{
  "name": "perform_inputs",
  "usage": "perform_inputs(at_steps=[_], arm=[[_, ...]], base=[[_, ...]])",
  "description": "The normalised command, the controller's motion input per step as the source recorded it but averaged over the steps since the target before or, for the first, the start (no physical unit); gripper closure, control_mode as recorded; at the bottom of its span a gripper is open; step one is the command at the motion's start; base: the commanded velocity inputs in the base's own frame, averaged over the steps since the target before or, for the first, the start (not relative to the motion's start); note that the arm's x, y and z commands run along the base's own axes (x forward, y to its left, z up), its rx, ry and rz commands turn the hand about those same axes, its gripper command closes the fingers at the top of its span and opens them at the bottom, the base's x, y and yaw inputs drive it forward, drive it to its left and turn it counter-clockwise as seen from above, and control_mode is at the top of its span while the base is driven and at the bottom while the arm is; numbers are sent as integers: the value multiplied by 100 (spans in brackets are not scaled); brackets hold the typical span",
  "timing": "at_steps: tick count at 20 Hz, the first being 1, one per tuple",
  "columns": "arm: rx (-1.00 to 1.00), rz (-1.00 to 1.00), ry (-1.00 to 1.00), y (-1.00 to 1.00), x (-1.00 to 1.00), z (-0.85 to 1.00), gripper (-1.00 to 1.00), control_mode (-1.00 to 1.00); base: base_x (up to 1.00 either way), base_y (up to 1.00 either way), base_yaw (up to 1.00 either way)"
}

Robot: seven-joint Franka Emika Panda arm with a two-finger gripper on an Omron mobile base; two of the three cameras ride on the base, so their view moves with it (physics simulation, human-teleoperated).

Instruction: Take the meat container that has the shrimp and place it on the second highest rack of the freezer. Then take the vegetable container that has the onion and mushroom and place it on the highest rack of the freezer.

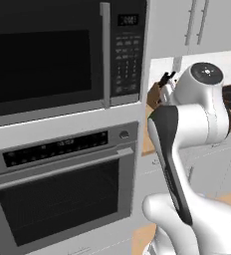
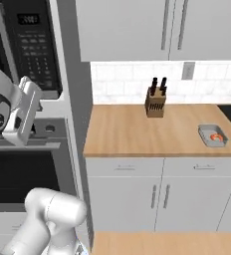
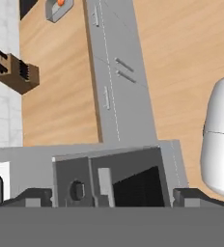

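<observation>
Wooden counter [image 2: 132, 132] mostly bare, shrimp tray [image 2: 212, 135] near right edge (front), claw [image 3: 112, 197] spread wide

— What do you have on your screens?
— I see a microwave [image 1: 48, 55] stacked above an oven [image 1: 62, 189] on the left. To their right runs a counter [image 2: 137, 134], with a knife block [image 2: 156, 102] far against the wall.
— And the tray [image 2: 213, 135]?
— Near the counter's right end, the shrimp [image 2: 216, 136] in it.

1 microwave [image 1: 48, 55], 1 oven [image 1: 62, 189], 1 knife block [image 2: 155, 102], 1 shrimp tray [image 2: 212, 135].
</observation>
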Motion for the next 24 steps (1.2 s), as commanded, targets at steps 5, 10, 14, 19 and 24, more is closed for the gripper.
perform_inputs(at_steps=[5,10,14,19,24], arm=[[0,0,0,0,0,0,-100,100],[0,0,0,0,0,0,-100,100],[0,0,0,0,0,0,-100,100],[0,0,0,0,0,0,-100,100],[0,0,0,0,0,0,-100,100]], base=[[16,-100,2],[27,-100,7],[62,-100,12],[82,-100,13],[35,-56,12]])
